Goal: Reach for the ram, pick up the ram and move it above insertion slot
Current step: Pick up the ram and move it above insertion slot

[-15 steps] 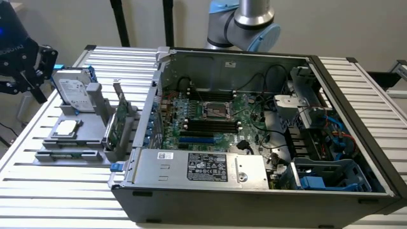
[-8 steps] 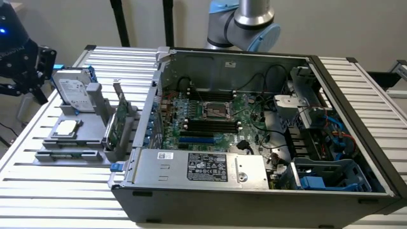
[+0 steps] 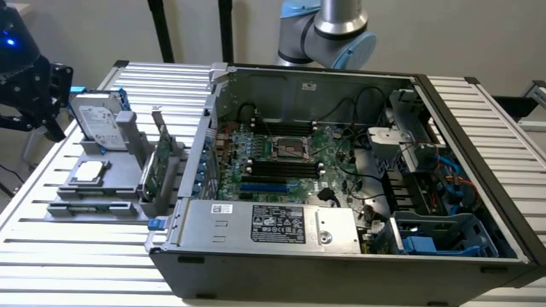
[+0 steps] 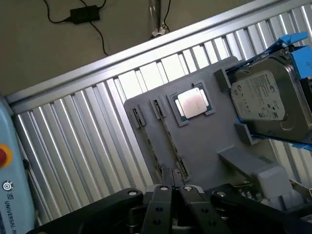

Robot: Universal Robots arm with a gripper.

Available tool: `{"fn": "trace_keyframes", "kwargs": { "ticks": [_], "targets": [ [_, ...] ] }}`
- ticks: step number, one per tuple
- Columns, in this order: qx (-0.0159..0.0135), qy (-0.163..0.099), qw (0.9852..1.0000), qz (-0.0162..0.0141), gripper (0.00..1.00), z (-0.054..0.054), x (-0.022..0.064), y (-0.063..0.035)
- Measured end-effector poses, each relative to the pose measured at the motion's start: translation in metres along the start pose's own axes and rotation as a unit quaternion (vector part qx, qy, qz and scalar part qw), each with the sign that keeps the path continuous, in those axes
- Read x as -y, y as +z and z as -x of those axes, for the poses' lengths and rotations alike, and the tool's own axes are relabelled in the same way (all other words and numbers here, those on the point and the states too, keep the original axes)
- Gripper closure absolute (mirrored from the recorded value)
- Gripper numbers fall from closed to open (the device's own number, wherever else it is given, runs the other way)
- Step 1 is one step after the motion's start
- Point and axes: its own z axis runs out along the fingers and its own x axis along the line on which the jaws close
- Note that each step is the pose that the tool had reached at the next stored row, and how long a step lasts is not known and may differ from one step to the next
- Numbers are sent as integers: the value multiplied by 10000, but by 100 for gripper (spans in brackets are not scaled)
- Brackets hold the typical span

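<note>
My gripper [image 4: 175, 191] hangs high over the grey holder [image 4: 209, 146], its two black fingers pressed together with nothing between them. In the exterior view the gripper [image 3: 34, 102] is at the far left, above and beside that holder [image 3: 102, 185]. Two narrow slots [image 4: 165, 141] run along the holder. A thin strip shows in them edge-on, and I cannot tell whether it is the ram. The black memory slots [image 3: 282, 167] lie on the motherboard inside the open computer case [image 3: 341, 249].
The holder also carries a silver hard drive [image 4: 265, 97] in a blue bracket, a processor chip [image 4: 191, 103] and an upright green expansion card [image 3: 158, 169]. Everything stands on a ribbed aluminium table [image 3: 77, 256]. The arm's base [image 3: 333, 32] rises behind the case.
</note>
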Motion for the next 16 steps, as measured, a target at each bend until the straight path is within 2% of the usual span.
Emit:
{"fn": "trace_keyframes", "kwargs": {
  "ticks": [4, 8, 12, 16],
  "targets": [
    [-6, -360, 9993, -14, 89, 0, 0, 11],
    [-11, -727, 9973, -29, 89, 0, 1, 22],
    [-17, -1088, 9941, -46, 89, 0, 1, 31],
    [-19, -1448, 9894, -71, 89, 0, 1, 40]
  ]
}}
